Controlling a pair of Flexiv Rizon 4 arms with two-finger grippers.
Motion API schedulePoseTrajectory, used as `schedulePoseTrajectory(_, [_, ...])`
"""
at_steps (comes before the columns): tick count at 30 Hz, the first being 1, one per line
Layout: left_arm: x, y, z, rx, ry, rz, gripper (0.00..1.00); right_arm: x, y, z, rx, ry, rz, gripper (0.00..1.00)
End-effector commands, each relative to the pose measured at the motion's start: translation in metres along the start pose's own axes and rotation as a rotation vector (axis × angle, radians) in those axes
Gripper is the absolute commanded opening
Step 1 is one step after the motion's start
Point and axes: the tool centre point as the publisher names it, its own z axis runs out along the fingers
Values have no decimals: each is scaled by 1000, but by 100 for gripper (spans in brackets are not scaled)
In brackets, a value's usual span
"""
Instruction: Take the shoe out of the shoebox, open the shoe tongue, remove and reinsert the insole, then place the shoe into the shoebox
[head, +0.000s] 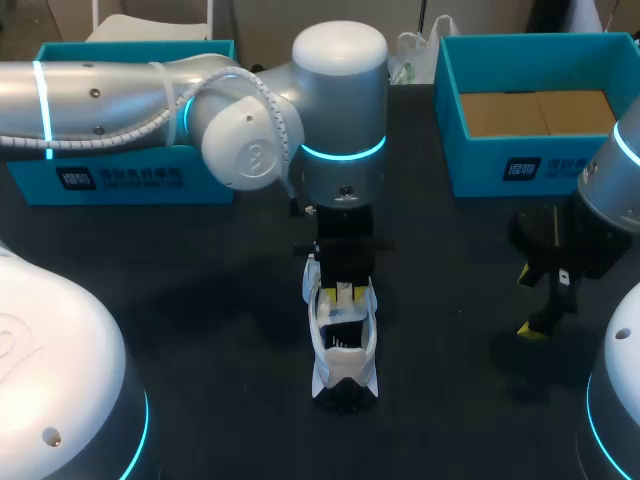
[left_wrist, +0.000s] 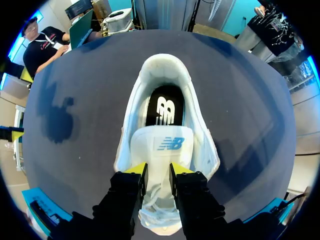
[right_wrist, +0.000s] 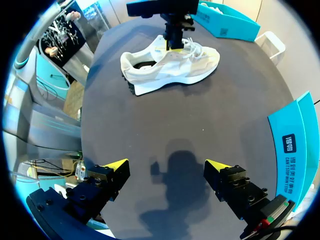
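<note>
Shoe (head: 345, 345) standing on the table (head: 200, 300), out of the shoebox (head: 520, 172), which sits well apart at the far right. The left gripper (left_wrist: 157, 172) is closed on the tongue (left_wrist: 161, 145), with one finger on each side of it. The black insole (left_wrist: 165, 111) lies in the shoe's opening (seated, as far as can be seen). The right gripper (right_wrist: 167, 167) hangs over bare table near the shoe, jaws wide apart and empty. Judged stage: removal from the box is done and opening the tongue is in hand. The insole work and the return to the box apparently remain.
</note>
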Motion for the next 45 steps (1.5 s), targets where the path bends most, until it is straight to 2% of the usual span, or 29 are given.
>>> schedulePoseTrajectory(1, [7,-3,-5,0,9,12,29,1,0,0,1,-3,1,100])
schedulePoseTrajectory(6, [19,-2,-28,1,-41,5,29,1,0,0,1,-3,1,100])
schedulePoseTrajectory(12, [21,-8,-63,-7,-116,-21,32,1,0,0,1,-3,1,100])
schedulePoseTrajectory(19, [22,-23,-81,-11,-102,-159,37,1,0,0,1,-3,1,100])
schedulePoseTrajectory(21, [24,-31,-84,9,-104,-207,46,1,0,0,1,-3,1,100])
schedulePoseTrajectory(22, [25,-36,-86,3,-103,-238,68,1,0,0,1,-3,1,100])
schedulePoseTrajectory(23, [27,-40,-87,7,-104,-256,82,1,0,0,1,-3,1,100])
schedulePoseTrajectory(25, [29,-47,-89,7,-99,-286,100,1,0,0,1,-3,1,100])
schedulePoseTrajectory(30, [38,-61,-97,-29,-106,-411,100,1,0,0,1,-3,1,100])
schedulePoseTrajectory(41, [38,-61,-97,-29,-106,-411,100,1,0,0,1,-3,1,100])
schedulePoseTrajectory(42, [38,-68,-98,-5,-77,-465,100,1,0,0,1,-3,1,100])
schedulePoseTrajectory(45, [41,-91,-99,-59,-42,-598,100,1,0,0,1,-3,1,100])
